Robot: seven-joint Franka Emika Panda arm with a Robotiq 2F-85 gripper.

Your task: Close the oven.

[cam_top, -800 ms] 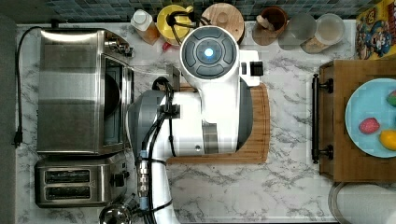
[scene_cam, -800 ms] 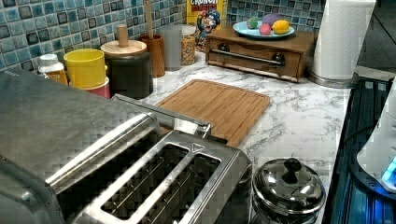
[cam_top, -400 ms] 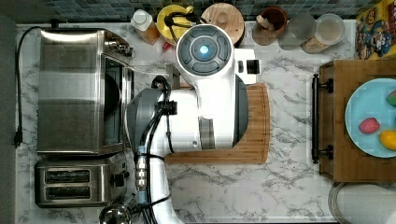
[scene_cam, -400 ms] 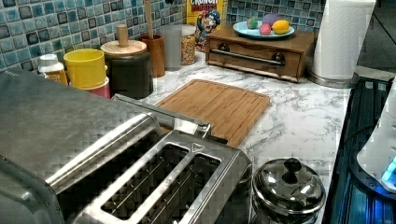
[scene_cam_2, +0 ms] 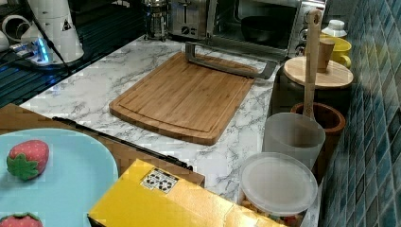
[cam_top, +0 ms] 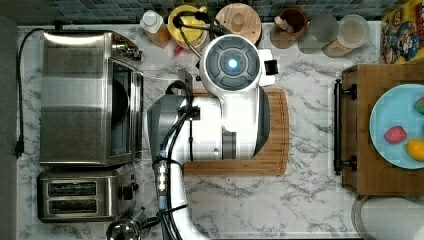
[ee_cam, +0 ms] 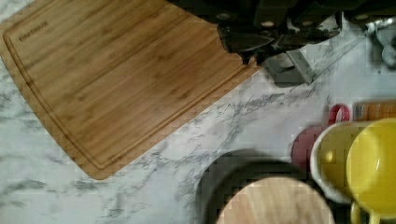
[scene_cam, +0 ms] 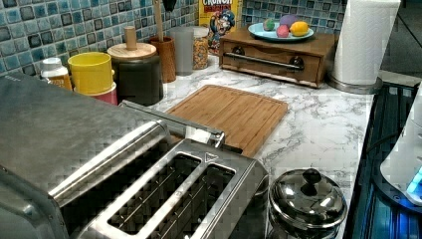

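The arm's wrist has shifted slightly in the top view; the oven door is unchanged, folded down open. Its handle lies well below the pincer, which is nearly shut. Nothing is held. Closing has not begun.

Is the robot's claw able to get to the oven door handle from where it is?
Probably yes. The oven door lies open, its bar handle sticking out over the counter by the cutting board. The claw hangs well above it, with nothing in between.
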